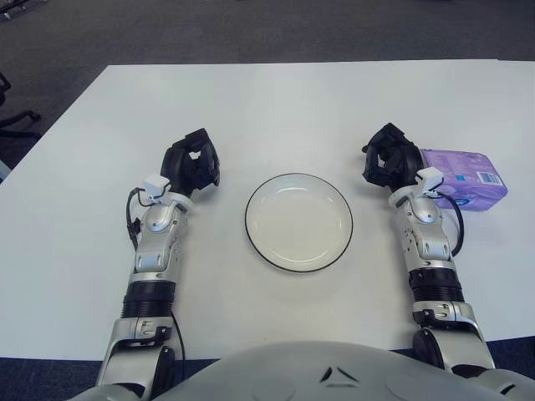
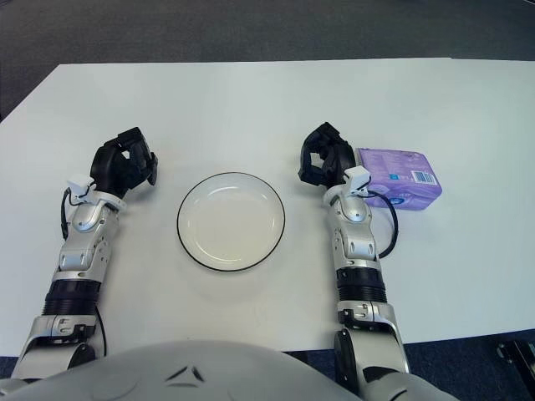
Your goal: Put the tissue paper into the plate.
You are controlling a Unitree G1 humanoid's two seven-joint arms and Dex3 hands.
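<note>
The right hand [image 1: 387, 159] is resting on the bench [image 1: 276, 109] just beside the tissue paper [image 1: 465, 177], with its fingers loosely curled and grasping nothing. Whether it is touching the purple pack I cannot tell. The pack is lying on the bench to the right of this hand, well apart from the plate [image 1: 298, 221], which is sitting bare between the two arms. So the task is not begun, I think: grasping and carrying are both remaining. The left hand [image 1: 192, 164] is lying idle, also holding nothing.
</note>
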